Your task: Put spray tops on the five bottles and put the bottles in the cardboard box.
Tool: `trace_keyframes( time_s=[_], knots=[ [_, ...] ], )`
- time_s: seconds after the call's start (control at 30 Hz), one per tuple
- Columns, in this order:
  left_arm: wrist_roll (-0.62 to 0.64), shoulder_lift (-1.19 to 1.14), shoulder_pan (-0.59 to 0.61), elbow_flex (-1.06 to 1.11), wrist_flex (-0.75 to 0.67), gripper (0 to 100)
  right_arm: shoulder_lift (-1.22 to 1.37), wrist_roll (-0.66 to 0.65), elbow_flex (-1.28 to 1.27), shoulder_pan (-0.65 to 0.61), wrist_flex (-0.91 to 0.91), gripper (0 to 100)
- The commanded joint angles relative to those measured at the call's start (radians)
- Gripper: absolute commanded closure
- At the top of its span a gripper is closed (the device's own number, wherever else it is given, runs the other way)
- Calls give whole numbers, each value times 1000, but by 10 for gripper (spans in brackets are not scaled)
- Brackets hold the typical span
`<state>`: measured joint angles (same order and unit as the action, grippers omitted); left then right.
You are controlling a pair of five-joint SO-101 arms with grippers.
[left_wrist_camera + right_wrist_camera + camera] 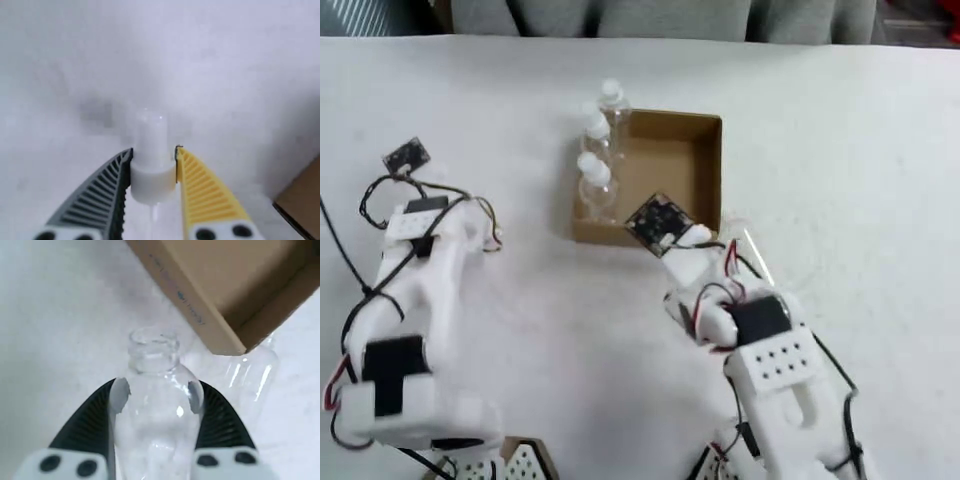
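Note:
My left gripper point(153, 152) is shut on a white spray top point(152, 165), held just above the white table; in the high view that gripper point(490, 236) is left of the cardboard box point(705, 160). My right gripper point(156, 390) is shut on a clear bottle point(155, 415) with an open, bare neck, close to the box's near corner point(220, 295). Three capped bottles point(593, 170) stand along the box's left side. A second clear uncapped bottle point(252, 372) lies on the table beside the box corner.
The white table point(840, 120) is bare to the right of and behind the box. A small dark circuit board point(406, 155) sits at the far left near the left arm. The box's brown edge point(300, 200) shows in the left wrist view.

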<state>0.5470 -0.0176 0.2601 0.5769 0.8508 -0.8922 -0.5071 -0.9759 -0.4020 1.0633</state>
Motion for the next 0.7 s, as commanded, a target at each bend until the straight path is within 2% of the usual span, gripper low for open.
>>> trace_keyframes(
  time_s=[0.0,0.1,0.2,0.3,0.4,0.57,0.67],
  knots=[
    [8,229,-67,-49,63,980,-130,112,6,45,-58,983],
    [8,329,-102,-49,60,980,-203,288,6,101,-143,983],
    [6,412,-136,-61,52,980,-257,399,0,122,-252,983],
    [6,510,-173,-92,21,980,-286,408,0,64,-317,983],
    [-17,619,-203,-144,26,980,-275,408,-3,-47,-426,983],
    [-307,811,-268,-183,25,980,-268,416,-107,-170,-579,983],
    [-328,912,-309,-184,20,980,-288,416,-232,-219,-659,983]
  ],
)
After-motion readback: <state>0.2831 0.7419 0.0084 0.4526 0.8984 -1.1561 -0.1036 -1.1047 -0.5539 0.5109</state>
